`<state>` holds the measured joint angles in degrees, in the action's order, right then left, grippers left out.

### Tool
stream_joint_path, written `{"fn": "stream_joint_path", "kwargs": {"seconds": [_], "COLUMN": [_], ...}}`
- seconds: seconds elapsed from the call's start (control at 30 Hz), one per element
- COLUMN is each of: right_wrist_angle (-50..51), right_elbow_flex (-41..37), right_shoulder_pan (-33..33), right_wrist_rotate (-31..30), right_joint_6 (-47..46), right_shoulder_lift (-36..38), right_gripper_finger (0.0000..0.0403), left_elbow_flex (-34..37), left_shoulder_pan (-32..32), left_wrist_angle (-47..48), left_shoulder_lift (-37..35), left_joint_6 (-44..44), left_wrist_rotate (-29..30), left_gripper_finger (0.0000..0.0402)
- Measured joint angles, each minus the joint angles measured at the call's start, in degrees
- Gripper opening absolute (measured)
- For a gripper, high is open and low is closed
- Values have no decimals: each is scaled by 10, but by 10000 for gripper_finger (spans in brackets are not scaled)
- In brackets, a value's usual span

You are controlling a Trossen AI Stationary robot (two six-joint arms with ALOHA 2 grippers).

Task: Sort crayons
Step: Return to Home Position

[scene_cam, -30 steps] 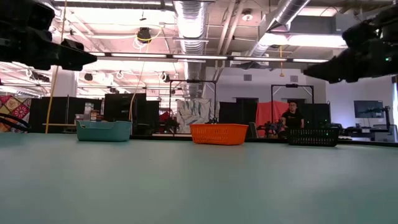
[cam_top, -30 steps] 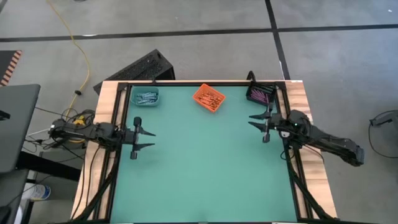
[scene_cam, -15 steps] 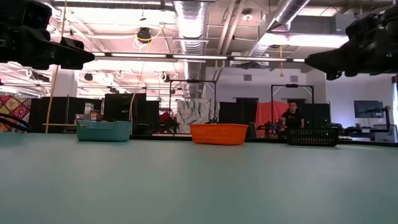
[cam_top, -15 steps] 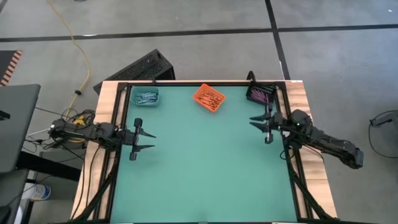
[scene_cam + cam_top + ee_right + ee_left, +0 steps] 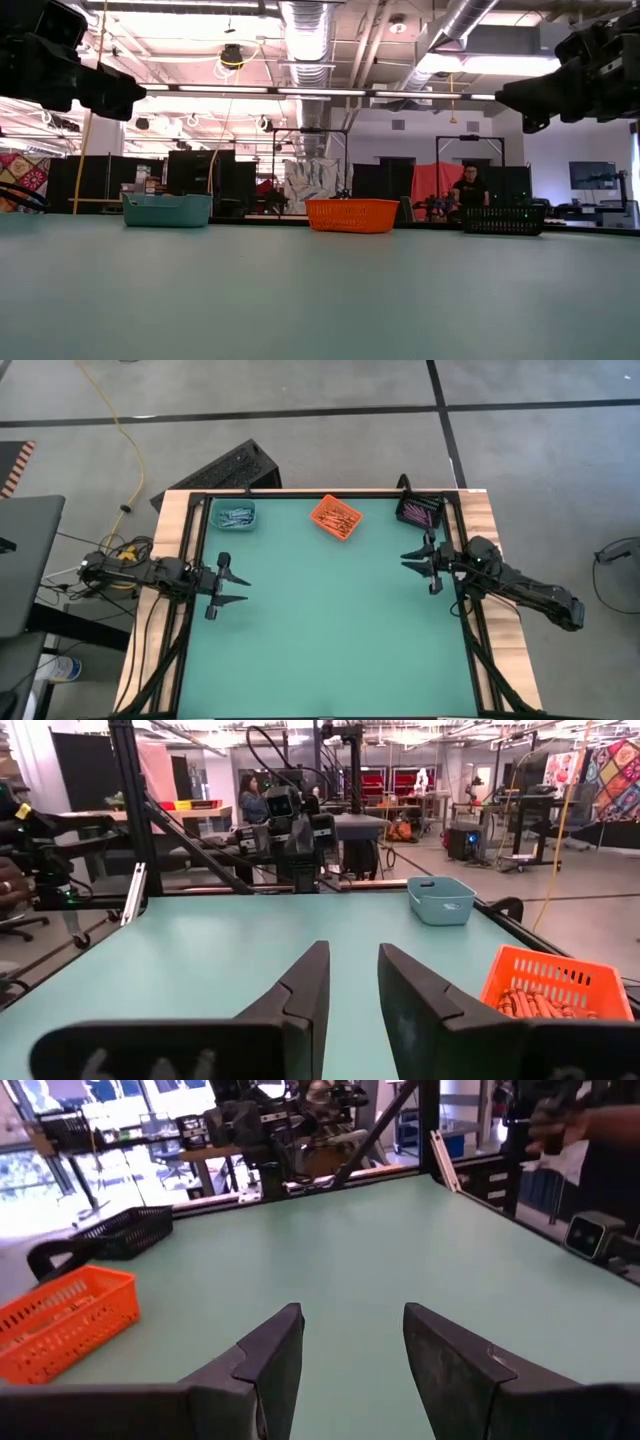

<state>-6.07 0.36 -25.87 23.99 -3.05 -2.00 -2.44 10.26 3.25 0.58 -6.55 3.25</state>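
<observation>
Now, from above: blue crayons (image 5: pixel 236 515) lie in the teal bin (image 5: pixel 166 210) at 11 o'clock on the green table (image 5: pixel 320 630); orange crayons (image 5: pixel 336 517) in the orange bin (image 5: pixel 351 216) at 12; purple crayons (image 5: pixel 420 510) in the black bin (image 5: pixel 503 219) at 1; left gripper (image 5: pixel 245 587) at 9 o'clock, raised, fingers spread, empty; right gripper (image 5: pixel 404 561) at 3 o'clock, near the black bin, raised, fingers parted, empty.

From above, the crayons (image 5: pixel 337 517) are too tiny for us to count, just coloured specks in each bin. At table height the walls of the teal bin (image 5: pixel 166 209), orange bin (image 5: pixel 351 215) and black bin (image 5: pixel 503 219) hide them. Both wrist views crop the orange bin.
</observation>
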Motion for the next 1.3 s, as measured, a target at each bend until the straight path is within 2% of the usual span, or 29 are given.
{"fn": "stream_joint_path", "kwargs": {"seconds": [0.13,0.5,0.67,1.3], "right_wrist_angle": [0,1,1,1], "right_elbow_flex": [0,0,0,-1], "right_shoulder_pan": [0,0,0,0], "right_wrist_rotate": [0,0,0,0], "right_joint_6": [0,0,0,0], "right_shoulder_lift": [0,0,0,0], "right_gripper_finger": [99,99,99,99], "left_elbow_flex": [0,0,0,0], "left_shoulder_pan": [0,0,0,0], "left_wrist_angle": [0,2,2,3], "left_shoulder_lift": [0,0,0,0], "left_joint_6": [22,15,47,41], "left_wrist_rotate": [0,1,1,1], "left_gripper_finger": [164,164,164,164]}}
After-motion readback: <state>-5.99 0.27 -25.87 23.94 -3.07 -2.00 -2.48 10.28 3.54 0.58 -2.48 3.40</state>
